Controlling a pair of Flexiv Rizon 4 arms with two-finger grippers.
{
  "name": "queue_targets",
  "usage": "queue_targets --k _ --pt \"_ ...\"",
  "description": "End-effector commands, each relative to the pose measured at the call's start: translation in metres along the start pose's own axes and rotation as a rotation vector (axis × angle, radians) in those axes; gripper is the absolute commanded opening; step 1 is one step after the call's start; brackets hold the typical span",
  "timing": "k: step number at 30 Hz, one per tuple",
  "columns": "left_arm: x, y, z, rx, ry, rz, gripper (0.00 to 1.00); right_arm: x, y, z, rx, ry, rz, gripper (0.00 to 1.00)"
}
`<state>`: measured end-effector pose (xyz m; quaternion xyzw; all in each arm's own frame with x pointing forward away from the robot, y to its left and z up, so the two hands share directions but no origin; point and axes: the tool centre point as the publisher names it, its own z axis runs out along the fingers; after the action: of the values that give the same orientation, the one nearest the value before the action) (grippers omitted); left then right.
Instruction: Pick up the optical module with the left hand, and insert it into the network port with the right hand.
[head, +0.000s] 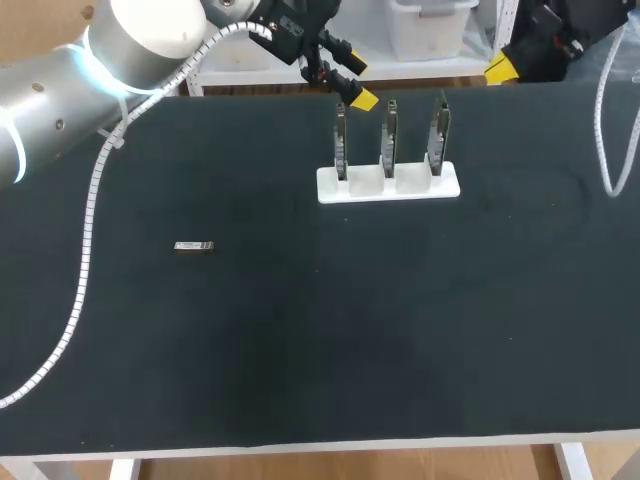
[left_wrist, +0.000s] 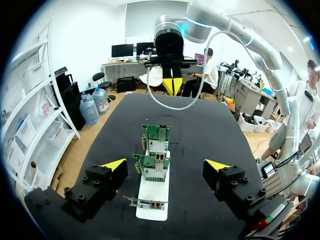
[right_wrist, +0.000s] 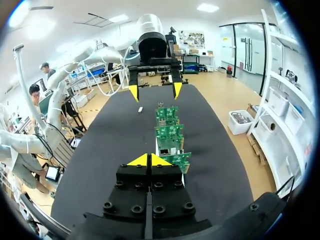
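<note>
**Start of the task, both arms poised.** The left gripper (left_wrist: 165, 166) has its two yellow-tipped fingers spread wide and holds nothing. It hangs near the table's far edge, close to the left end of the card row in the head view. Ahead of and below its fingers lies the white holder (left_wrist: 152, 202), which carries three network cards (head: 389, 135) standing upright in a row. The right gripper (right_wrist: 149, 160) has its tips pressed together, also empty. It sits at the far edge beyond the other end of the row, so the two grippers face each other along the cards. The optical module (head: 194, 246), a small metallic bar, lies flat on the black table (head: 320, 350). It is well apart from the holder and from both grippers, on the left arm's side. In the right wrist view a small pale speck beside the cards is probably this same module, though it is too small to be sure. Judged from this layout, no step is done: the module is not yet grasped. What remains is the left arm's reach and pick-up, the module's passing to the right gripper, and insertion into a card's port.
</note>
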<state>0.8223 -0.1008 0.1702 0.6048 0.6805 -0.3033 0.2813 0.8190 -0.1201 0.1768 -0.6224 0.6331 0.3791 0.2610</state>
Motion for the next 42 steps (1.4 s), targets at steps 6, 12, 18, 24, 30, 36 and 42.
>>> queue_targets --k 6,12,18,24,30,36,42 --pt "-0.001 0.002 0.0 0.002 0.005 -0.001 1.0 0.002 -0.021 -0.002 -0.761 0.015 -0.018 0.0" --pt "-0.001 0.002 0.0 0.002 0.005 -0.001 1.0 0.006 -0.028 -0.004 -0.789 0.02 -0.022 0.0" --pt "-0.001 0.002 0.0 0.002 0.005 -0.001 1.0 0.005 -0.028 -0.003 -0.817 0.015 -0.038 0.0" --pt "-0.001 0.002 0.0 0.002 0.005 -0.001 1.0 0.006 -0.024 0.0 -0.866 0.022 -0.063 0.0" --pt "-0.001 0.002 0.0 0.002 0.005 -0.001 1.0 0.006 -0.024 0.002 -0.906 0.028 -0.074 0.0" --pt "-0.001 0.002 0.0 0.002 0.005 -0.001 1.0 0.006 -0.026 0.003 -0.924 0.041 -0.085 0.0" --pt "-0.001 0.002 0.0 0.002 0.005 -0.001 1.0 0.005 -0.026 0.003 -0.925 0.044 -0.088 0.0"
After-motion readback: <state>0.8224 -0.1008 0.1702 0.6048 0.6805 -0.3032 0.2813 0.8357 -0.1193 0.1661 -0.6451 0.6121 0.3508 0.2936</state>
